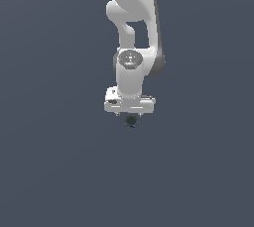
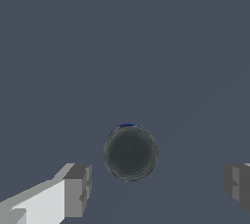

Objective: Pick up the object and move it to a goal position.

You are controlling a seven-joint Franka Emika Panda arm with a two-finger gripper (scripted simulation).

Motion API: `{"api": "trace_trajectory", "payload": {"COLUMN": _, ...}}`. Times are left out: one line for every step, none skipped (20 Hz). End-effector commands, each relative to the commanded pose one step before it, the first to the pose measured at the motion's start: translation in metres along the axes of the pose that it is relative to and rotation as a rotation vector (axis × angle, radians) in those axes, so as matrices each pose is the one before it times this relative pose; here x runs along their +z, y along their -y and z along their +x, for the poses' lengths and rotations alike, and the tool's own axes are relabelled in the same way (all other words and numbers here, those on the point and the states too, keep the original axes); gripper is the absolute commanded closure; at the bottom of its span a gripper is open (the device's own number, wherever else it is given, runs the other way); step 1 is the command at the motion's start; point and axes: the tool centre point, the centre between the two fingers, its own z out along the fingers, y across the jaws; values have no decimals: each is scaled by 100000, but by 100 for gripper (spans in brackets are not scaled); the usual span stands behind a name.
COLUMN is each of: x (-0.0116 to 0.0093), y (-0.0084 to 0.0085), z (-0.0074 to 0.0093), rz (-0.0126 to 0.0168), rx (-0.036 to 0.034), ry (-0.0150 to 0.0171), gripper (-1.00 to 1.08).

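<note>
Dark object between spread jaws, visible in both views.

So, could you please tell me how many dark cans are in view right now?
1. The single dark can sits directly beneath the claw in the exterior view; the wrist view shows it between the spread fingers, touching neither. Nothing else could hide another.

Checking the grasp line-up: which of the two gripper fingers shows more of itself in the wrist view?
The finger with its white link visible; the other finger is cut by the frame edge. The can sits between.
</note>
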Motion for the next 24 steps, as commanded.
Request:
{"api": "trace_trajectory", "payload": {"x": 1817, "y": 501, "z": -693, "rz": 244, "rx": 2573, "ry": 489, "gripper": -92}}
{"api": "trace_trajectory", "payload": {"x": 591, "y": 149, "z": -244, "rz": 65, "rx": 853, "ry": 162, "gripper": -92}}
{"api": "trace_trajectory", "payload": {"x": 526, "y": 127, "z": -224, "rz": 52, "rx": 766, "ry": 145, "gripper": -92}}
{"api": "trace_trajectory", "payload": {"x": 461, "y": 109, "z": -203, "rz": 41, "rx": 676, "ry": 128, "gripper": -92}}
{"api": "trace_trajectory", "payload": {"x": 398, "y": 89, "z": -179, "rz": 32, "rx": 591, "ry": 112, "gripper": -92}}
{"api": "trace_trajectory", "payload": {"x": 335, "y": 76, "z": -155, "rz": 24, "rx": 496, "ry": 93, "gripper": -92}}
{"api": "trace_trajectory", "payload": {"x": 273, "y": 60, "z": -128, "rz": 18, "rx": 407, "ry": 76, "gripper": -92}}
{"api": "trace_trajectory", "payload": {"x": 212, "y": 45, "z": -101, "rz": 13, "rx": 318, "ry": 60, "gripper": -92}}
{"api": "trace_trajectory", "payload": {"x": 151, "y": 33, "z": -73, "rz": 9, "rx": 225, "ry": 42, "gripper": -92}}
{"api": "trace_trajectory", "payload": {"x": 91, "y": 19, "z": -44, "rz": 5, "rx": 136, "ry": 25, "gripper": -92}}
{"api": "trace_trajectory", "payload": {"x": 33, "y": -7, "z": -12, "rz": 2, "rx": 68, "ry": 13, "gripper": -92}}
{"api": "trace_trajectory", "payload": {"x": -123, "y": -7, "z": 36, "rz": -27, "rx": -359, "ry": 92, "gripper": -92}}
{"api": "trace_trajectory", "payload": {"x": 35, "y": 1, "z": -1, "rz": 0, "rx": 0, "ry": 0, "gripper": -92}}
{"api": "trace_trajectory", "payload": {"x": 103, "y": 4, "z": -4, "rz": 0, "rx": 0, "ry": 0, "gripper": -92}}
{"api": "trace_trajectory", "payload": {"x": 172, "y": 7, "z": -7, "rz": 0, "rx": 0, "ry": 0, "gripper": -92}}
{"api": "trace_trajectory", "payload": {"x": 232, "y": -18, "z": -7, "rz": 3, "rx": 47, "ry": -13, "gripper": -92}}
{"api": "trace_trajectory", "payload": {"x": 307, "y": 12, "z": -14, "rz": 0, "rx": 0, "ry": 0, "gripper": -92}}
{"api": "trace_trajectory", "payload": {"x": 366, "y": -14, "z": -14, "rz": 3, "rx": 47, "ry": -13, "gripper": -92}}
{"api": "trace_trajectory", "payload": {"x": 439, "y": 16, "z": -22, "rz": 0, "rx": 0, "ry": 0, "gripper": -92}}
{"api": "trace_trajectory", "payload": {"x": 495, "y": -9, "z": -22, "rz": 3, "rx": 47, "ry": -13, "gripper": -92}}
{"api": "trace_trajectory", "payload": {"x": 555, "y": -7, "z": -24, "rz": 3, "rx": 47, "ry": -13, "gripper": -92}}
{"api": "trace_trajectory", "payload": {"x": 552, "y": 21, "z": -25, "rz": 0, "rx": 0, "ry": 0, "gripper": -92}}
{"api": "trace_trajectory", "payload": {"x": 468, "y": -20, "z": -11, "rz": 4, "rx": 67, "ry": -18, "gripper": -92}}
{"api": "trace_trajectory", "payload": {"x": 406, "y": 17, "z": -7, "rz": 0, "rx": 0, "ry": 0, "gripper": -92}}
